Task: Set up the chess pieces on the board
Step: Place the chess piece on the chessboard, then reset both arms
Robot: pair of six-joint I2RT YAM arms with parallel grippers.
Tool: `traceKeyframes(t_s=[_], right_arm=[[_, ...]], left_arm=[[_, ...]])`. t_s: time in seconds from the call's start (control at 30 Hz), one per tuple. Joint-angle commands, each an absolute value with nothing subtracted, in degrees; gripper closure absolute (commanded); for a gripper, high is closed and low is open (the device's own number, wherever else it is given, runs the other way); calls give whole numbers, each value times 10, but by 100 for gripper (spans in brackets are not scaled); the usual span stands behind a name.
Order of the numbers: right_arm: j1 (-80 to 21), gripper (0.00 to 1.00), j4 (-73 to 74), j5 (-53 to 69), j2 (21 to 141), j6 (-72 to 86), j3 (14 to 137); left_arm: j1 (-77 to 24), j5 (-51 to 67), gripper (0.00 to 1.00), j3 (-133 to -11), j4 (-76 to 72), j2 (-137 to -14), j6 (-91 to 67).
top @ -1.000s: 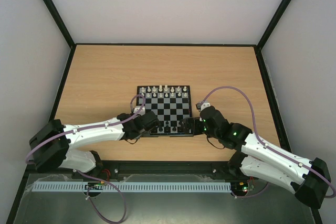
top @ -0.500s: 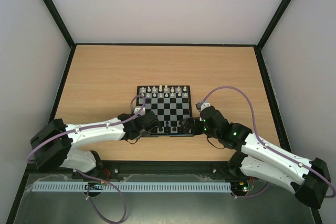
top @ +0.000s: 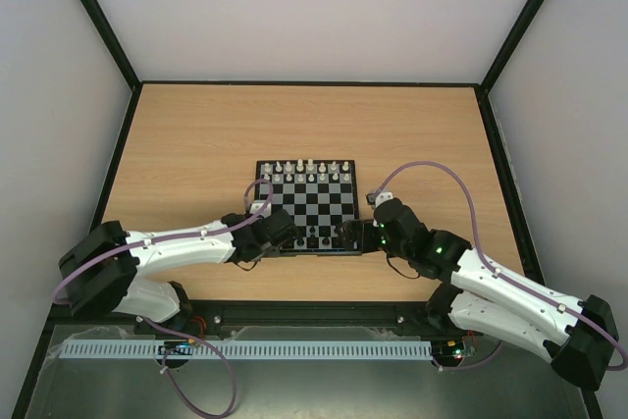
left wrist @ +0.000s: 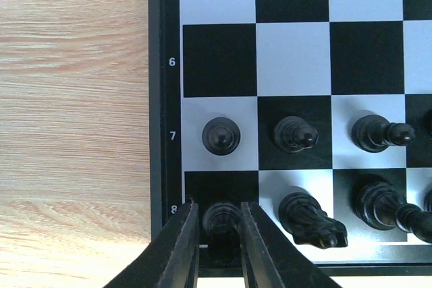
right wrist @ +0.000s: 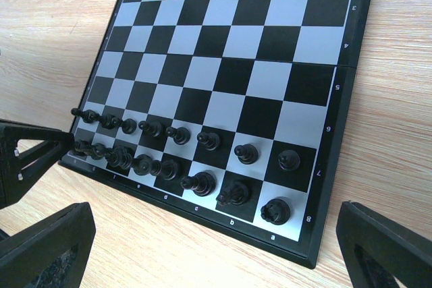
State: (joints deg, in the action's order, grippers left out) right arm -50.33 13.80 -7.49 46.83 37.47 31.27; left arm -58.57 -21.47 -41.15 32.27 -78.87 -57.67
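The left tool (left wrist: pixel 219 206) has its two dark fingers (left wrist: pixel 177 251) only a narrow slot apart, one on each side of a small black chess rook (left wrist: pixel 221 224) that stands upright on the corner square of row 8. Whether the pads press on the rook or merely flank it cannot be told. Just beside that rook in the same row stands a black knight (left wrist: pixel 309 219), and one row further out a line of black pawns (left wrist: pixel 221 134) stands along row 7, all upright with their long axes vertical. They stand on the small glossy black-and-white chequered board (left wrist: pixel 156 99), whose thin dark frame carries the numerals 5 to 8, with row 8 nearest the tool. The board lies flat on the pale wooden table (left wrist: pixel 67 99), square to its edges. Its black rows are toward the arms and the small white chess pieces (top: pixel 310 171) are along its far edge. The right tool (right wrist: pixel 216 254) hovers at the board's near right corner, its jaws spread wide and holding nothing.
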Motion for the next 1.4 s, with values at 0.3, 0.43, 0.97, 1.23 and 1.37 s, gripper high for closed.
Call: traceKeyframes(t_s=[0.3, 0.43, 0.97, 1.23, 1.37], right_arm=[[-502, 1, 152, -75, 471, 371, 313], [-503, 1, 154, -81, 472, 372, 315], [-502, 1, 139, -182, 484, 370, 317], [-502, 2, 62, -319, 496, 298, 305], [-471, 1, -50, -383, 502, 247, 276]], left_arm=[[-587, -230, 63, -425, 346, -740, -581], [-594, -250, 58, -436, 367, -705, -586], [-596, -344, 1, -407, 275, -540, -530], [-586, -460, 1, -372, 239, -489, -508], [-552, -468, 1, -311, 189, -430, -490]])
